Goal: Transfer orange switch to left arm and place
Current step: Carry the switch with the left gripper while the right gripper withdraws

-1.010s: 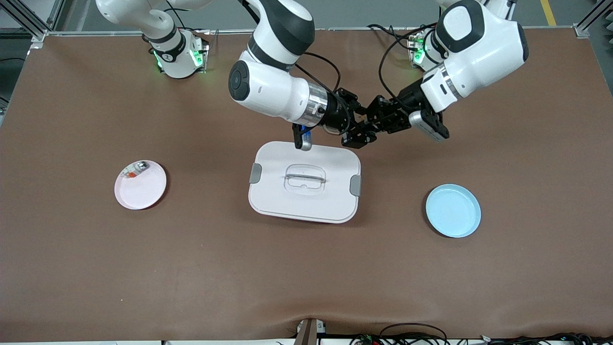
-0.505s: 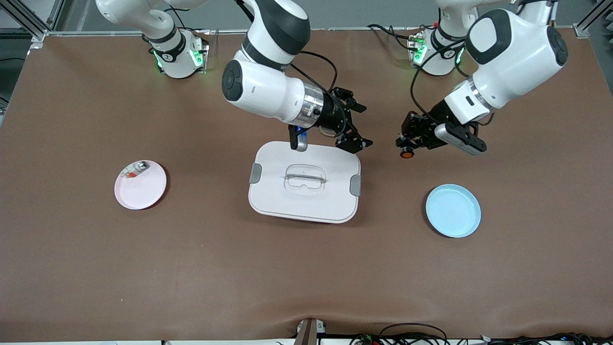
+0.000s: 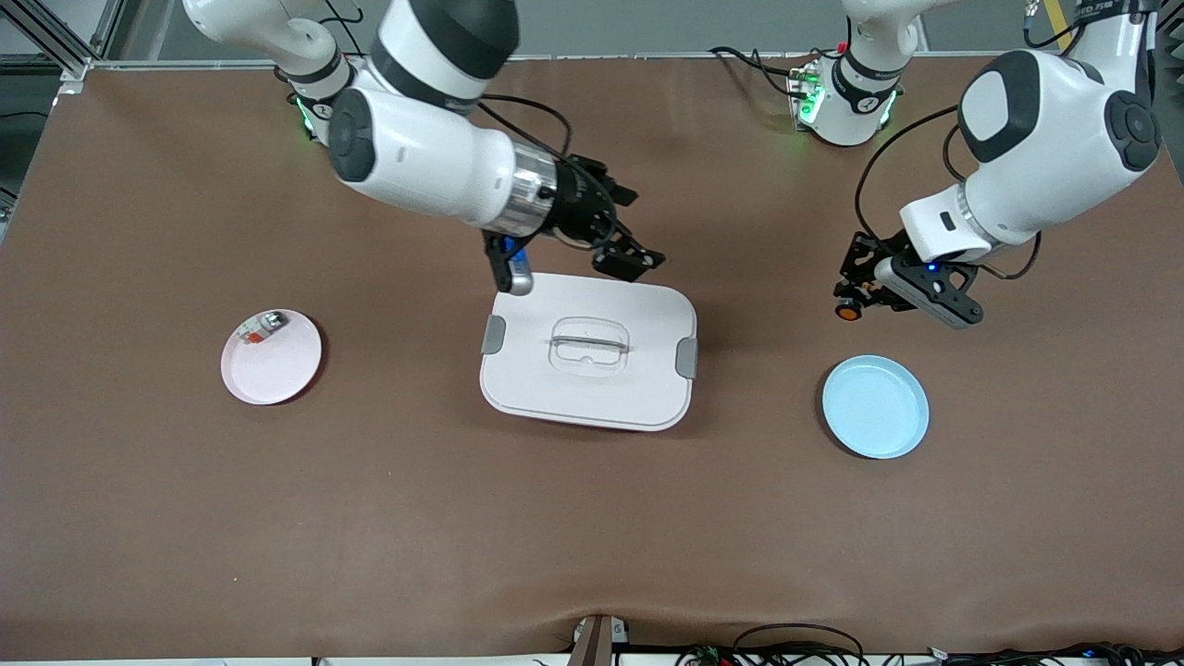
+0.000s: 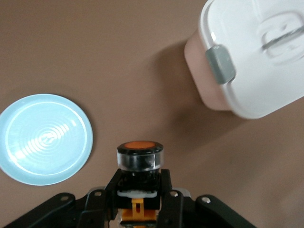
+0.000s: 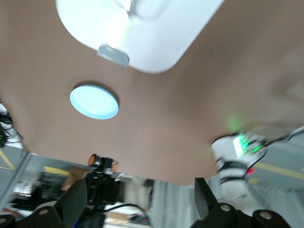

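The orange switch (image 3: 844, 312) is a small black button with an orange cap. My left gripper (image 3: 856, 298) is shut on it, in the air over bare table between the box and the light blue plate. In the left wrist view the switch (image 4: 139, 159) sits between the two black fingers, cap pointing outward. The box (image 3: 588, 350), white with grey latches, stands mid-table; it also shows in the left wrist view (image 4: 256, 61) and the right wrist view (image 5: 142, 33). My right gripper (image 3: 629, 259) is open and empty over the box's edge farthest from the front camera.
A light blue plate (image 3: 875, 406) lies toward the left arm's end of the table, nearer to the front camera than the left gripper. A pink plate (image 3: 271, 357) with a small silver-and-red piece (image 3: 259, 328) lies toward the right arm's end.
The two grippers were together over the box's edge a second ago. The left gripper has moved away with the switch toward the blue plate. The right gripper has let go and pulled back toward its base.
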